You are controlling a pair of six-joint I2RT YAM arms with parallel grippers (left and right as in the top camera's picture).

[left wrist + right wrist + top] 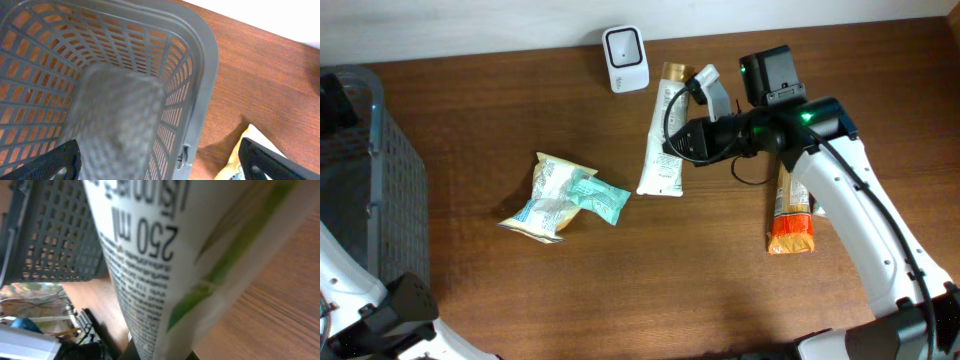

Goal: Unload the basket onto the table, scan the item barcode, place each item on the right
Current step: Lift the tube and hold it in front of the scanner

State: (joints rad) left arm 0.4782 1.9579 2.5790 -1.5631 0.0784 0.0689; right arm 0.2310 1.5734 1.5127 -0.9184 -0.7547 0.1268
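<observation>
A white tube with a gold cap [660, 175] is held up over the wooden table, right of centre. My right gripper [674, 142] is shut on the tube's middle from the right. In the right wrist view the tube [150, 255] fills the frame, with black print reading "250 ml" and a green stripe, and the gripper [165, 354] clamps it at the bottom edge. A white scanner [624, 58] stands at the back edge, just left of the tube's cap. My left gripper [162, 167] hangs open and holds nothing above the rim of the grey basket [200, 75].
A grey basket [380, 190] sits at the table's left side. Yellow and teal snack bags [560, 195] lie left of centre. An orange packet [790, 225] lies under the right arm. The black device with a green light [770, 72] at the back right is my right wrist.
</observation>
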